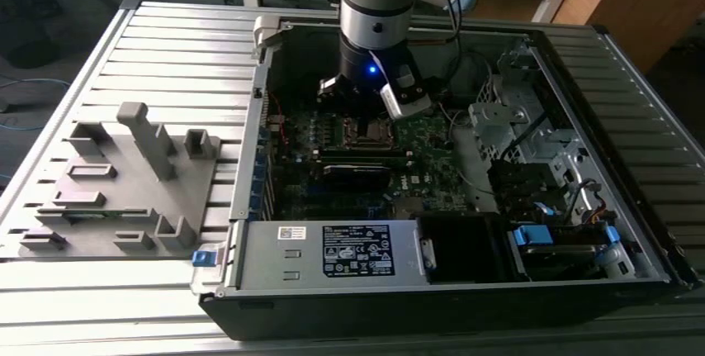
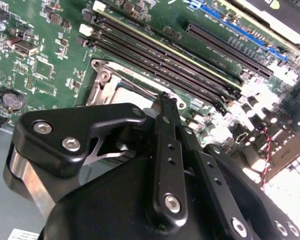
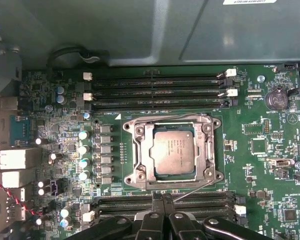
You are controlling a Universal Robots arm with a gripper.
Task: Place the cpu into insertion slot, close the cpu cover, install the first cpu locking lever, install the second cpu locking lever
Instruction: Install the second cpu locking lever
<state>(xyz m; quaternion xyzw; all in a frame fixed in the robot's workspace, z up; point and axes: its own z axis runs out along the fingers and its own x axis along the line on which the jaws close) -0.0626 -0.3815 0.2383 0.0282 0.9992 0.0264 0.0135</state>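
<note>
The cpu [image 3: 174,151] lies flat in the insertion slot [image 3: 133,180] on the green motherboard, its silvery face up. The cpu cover [image 3: 140,150] lies down around it as a metal frame. A thin wire locking lever [image 3: 192,191] slants from the slot's corner to the fingertips. My gripper [image 3: 163,196] is shut, its black fingers pressed together at the slot's edge beside that lever's end. In the second wrist view the gripper [image 2: 166,97] points at the cover [image 2: 106,82]. In the exterior view the gripper [image 1: 369,110] hangs right over the slot [image 1: 364,130].
Long black memory slots [image 3: 160,85] run on both sides of the socket. The open computer case [image 1: 264,125] walls the board in, with a power supply [image 1: 352,249] in front and cables [image 1: 501,166] on the exterior view's right. A grey fixture plate [image 1: 121,182] lies outside.
</note>
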